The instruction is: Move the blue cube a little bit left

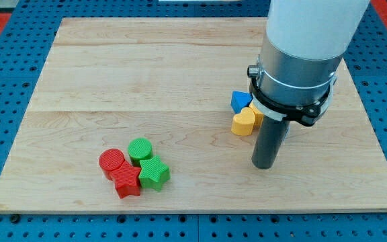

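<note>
A blue block (240,101) lies right of the board's centre, partly hidden by the arm's collar, so its shape is unclear. I cannot tell whether it is the blue cube. A yellow heart (244,123) sits just below it, touching or nearly so. A second yellow block (256,111) peeks out beside it under the collar. My tip (263,165) rests on the board below and to the right of the yellow heart, a short gap away. The rod hides whatever lies directly behind it.
A cluster sits at the lower left: a red cylinder (111,161), a red star (127,181), a green cylinder (140,149) and a green star (154,173). The wooden board (146,74) lies on a blue pegboard; the arm's large body covers the upper right.
</note>
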